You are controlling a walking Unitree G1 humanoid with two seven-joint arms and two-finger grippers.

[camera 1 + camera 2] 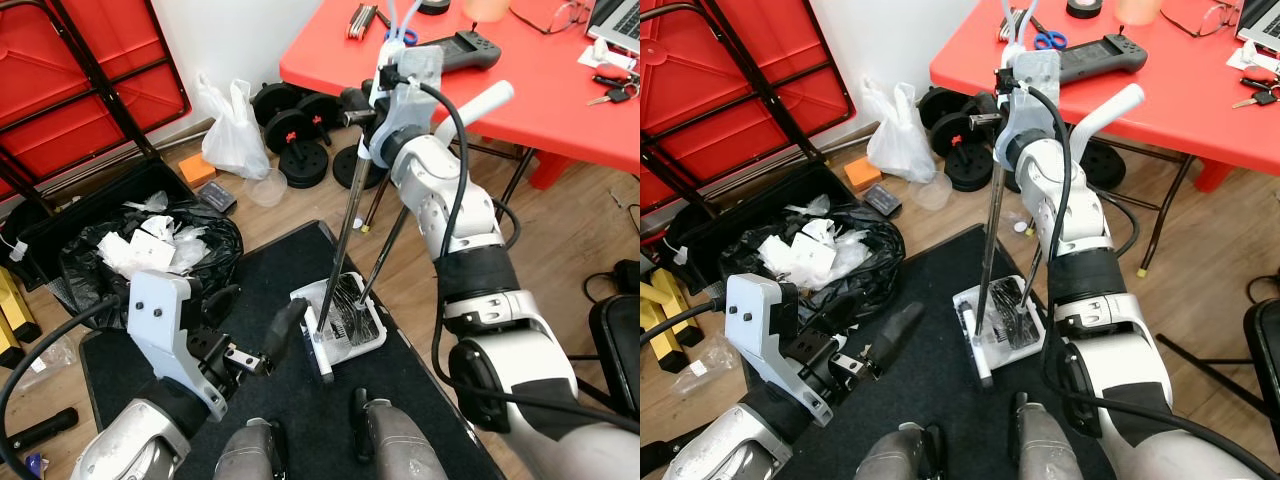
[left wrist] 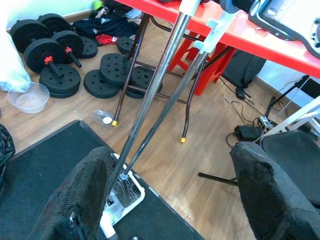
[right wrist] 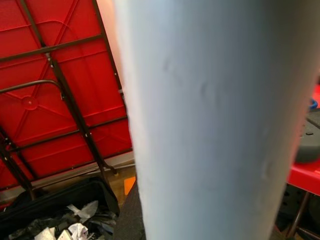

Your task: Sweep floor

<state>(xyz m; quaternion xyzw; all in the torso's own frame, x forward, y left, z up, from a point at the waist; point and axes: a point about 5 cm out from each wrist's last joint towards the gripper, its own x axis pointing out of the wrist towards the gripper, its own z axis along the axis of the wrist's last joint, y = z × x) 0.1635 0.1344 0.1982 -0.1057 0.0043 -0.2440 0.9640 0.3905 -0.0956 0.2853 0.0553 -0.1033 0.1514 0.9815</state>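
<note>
A white dustpan (image 1: 348,322) with a dark patch in it rests on the black mat (image 1: 300,270) in front of me. Two thin metal poles (image 1: 352,215) rise from it, one of them to my raised right gripper (image 1: 368,140), which is shut on the broom handle beside the red table. In the right wrist view a pale handle (image 3: 200,120) sits right up against the camera. My left gripper (image 2: 170,195) hangs low just left of the dustpan, open, with its padded black fingers (image 2: 80,195) wide apart and nothing between them.
A black bin bag (image 1: 150,250) of crumpled paper stands at the left. Weight plates (image 1: 300,150), a white plastic bag (image 1: 232,135) and a clear bowl (image 1: 265,187) lie by the wall. The red table (image 1: 520,90) is at the right, with a dark chair (image 1: 615,340) nearby.
</note>
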